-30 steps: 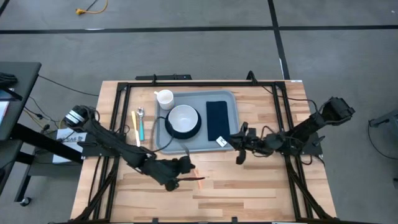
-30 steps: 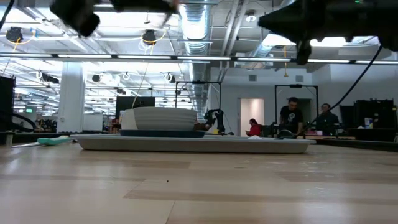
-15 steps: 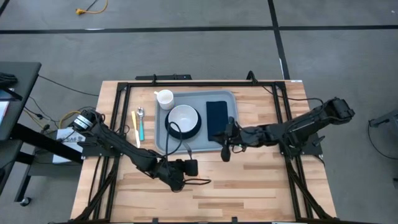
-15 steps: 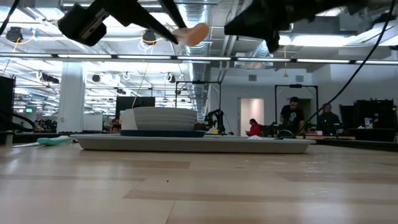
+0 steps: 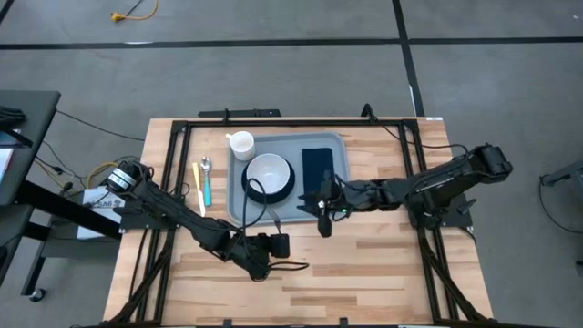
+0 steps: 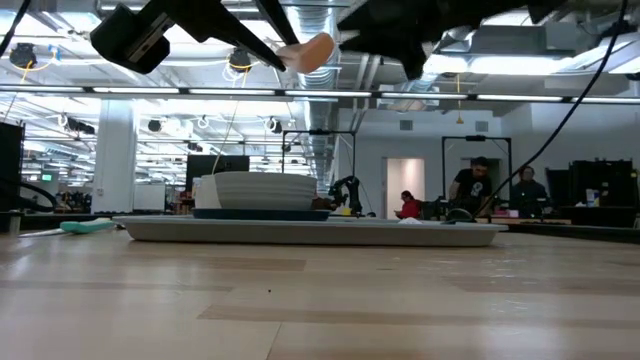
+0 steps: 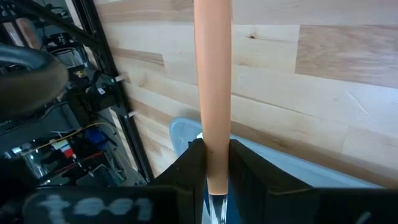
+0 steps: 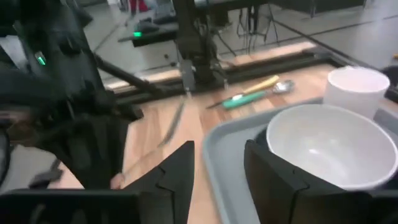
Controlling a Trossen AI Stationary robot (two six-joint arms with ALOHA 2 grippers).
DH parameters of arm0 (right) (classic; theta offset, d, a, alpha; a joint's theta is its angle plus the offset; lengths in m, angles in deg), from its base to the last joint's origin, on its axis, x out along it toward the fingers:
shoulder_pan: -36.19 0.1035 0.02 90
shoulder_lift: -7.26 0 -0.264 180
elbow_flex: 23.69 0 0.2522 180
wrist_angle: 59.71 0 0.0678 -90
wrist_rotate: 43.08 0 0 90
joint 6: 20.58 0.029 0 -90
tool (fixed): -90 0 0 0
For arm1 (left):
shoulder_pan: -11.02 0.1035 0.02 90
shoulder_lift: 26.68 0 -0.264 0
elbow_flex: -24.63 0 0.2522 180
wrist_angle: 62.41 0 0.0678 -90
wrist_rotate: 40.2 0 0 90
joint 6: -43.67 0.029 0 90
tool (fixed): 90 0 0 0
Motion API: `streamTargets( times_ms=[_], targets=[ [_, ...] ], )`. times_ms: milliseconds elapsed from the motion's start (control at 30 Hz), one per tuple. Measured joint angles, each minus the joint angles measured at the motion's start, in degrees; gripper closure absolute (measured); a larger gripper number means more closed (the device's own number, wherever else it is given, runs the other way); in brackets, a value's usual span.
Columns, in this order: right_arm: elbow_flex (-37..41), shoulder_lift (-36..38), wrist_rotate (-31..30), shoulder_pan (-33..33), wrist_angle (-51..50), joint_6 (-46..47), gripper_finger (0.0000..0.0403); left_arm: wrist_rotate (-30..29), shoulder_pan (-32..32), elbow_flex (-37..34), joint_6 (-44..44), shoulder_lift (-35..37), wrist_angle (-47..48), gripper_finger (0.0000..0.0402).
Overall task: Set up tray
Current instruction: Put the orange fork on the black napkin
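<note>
The grey-blue tray (image 5: pixel 290 175) lies at the table's far middle holding a white bowl (image 5: pixel 269 172), while the left gripper (image 7: pixel 210 163) clamps an orange-handled utensil (image 7: pixel 213 81) and the right gripper (image 8: pixel 219 163), fingers parted and empty, hovers over the tray's near edge.

Pale wooden table (image 5: pixel 364 273) of jointed planks, smooth, matt. Smooth grey-blue plastic tray (image 5: pixel 339 146); glossy white bowl (image 8: pixel 323 146) and cup (image 5: pixel 241 144). Matt dark cloth napkin (image 5: pixel 317 173).

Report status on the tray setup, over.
Left gripper shut on a salmon-handled utensil, raised near the table's front. Right gripper open above the tray edge. Bowl, napkin on tray. Nothing blocking.
</note>
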Motion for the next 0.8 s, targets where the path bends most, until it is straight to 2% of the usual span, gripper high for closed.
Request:
streamTargets(
  times_ms=[100,367,633,800],
  targets=[
    [-1.40,-3.22,1.64,-0.05,4.60,0.09,0.0268,-0.39,-0.02,0.02,-0.40,0.00,0.57,0.0355],
    [-6.54,-9.87,5.18,0.12,5.14,0.09,0.0267,-0.66,-0.02,0.04,-1.16,0.00,1.67,0.0355],
    [-10.81,-16.24,5.86,0.11,4.80,-0.03,0.0251,-0.84,-0.01,0.04,-1.63,0.00,2.71,0.0355],
    [-12.12,-17.23,6.64,0.09,5.10,-0.59,0.0240,-0.81,0.00,0.04,-1.84,0.00,2.95,0.0355]
  ],
)
